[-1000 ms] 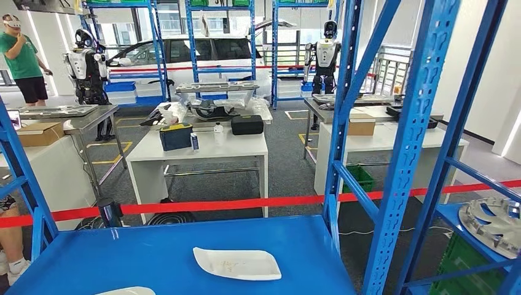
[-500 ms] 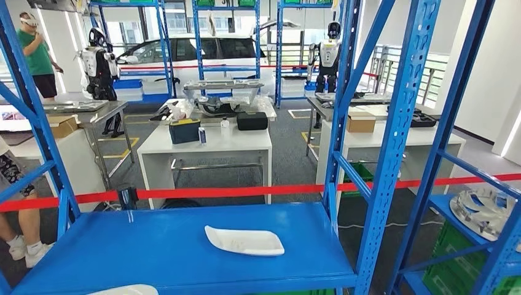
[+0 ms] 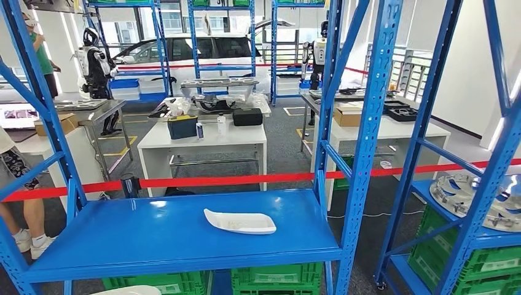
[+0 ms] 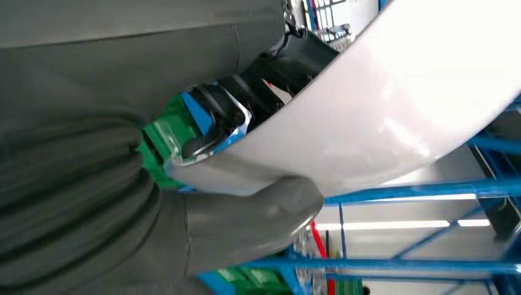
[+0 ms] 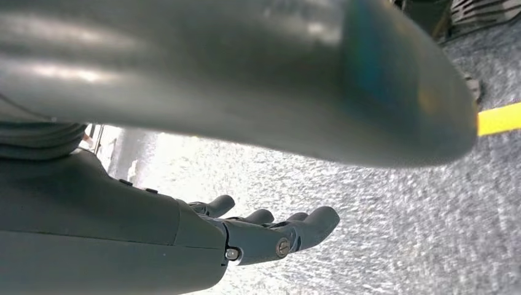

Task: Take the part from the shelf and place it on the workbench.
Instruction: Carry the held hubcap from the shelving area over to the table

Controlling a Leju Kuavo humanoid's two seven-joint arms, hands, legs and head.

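Bright daylight, glare, blurred wrist close-ups

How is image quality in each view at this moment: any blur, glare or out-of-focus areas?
Head view: sharp, evenly lit, bright windows behind, soft sheen on the blue shelf. Left wrist view: the white part held by the left hand carries glare patches, and the near grey cover is soft. Right wrist view: the close thumb is out of focus, the floor beyond the right hand is overexposed.

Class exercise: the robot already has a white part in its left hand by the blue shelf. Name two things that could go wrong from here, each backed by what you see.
1. The left hand grips the white part near one edge, with most of it sticking out, so it might slip or tilt.
2. Blue shelf uprights stand close by; the protruding part could strike one when the robot turns.
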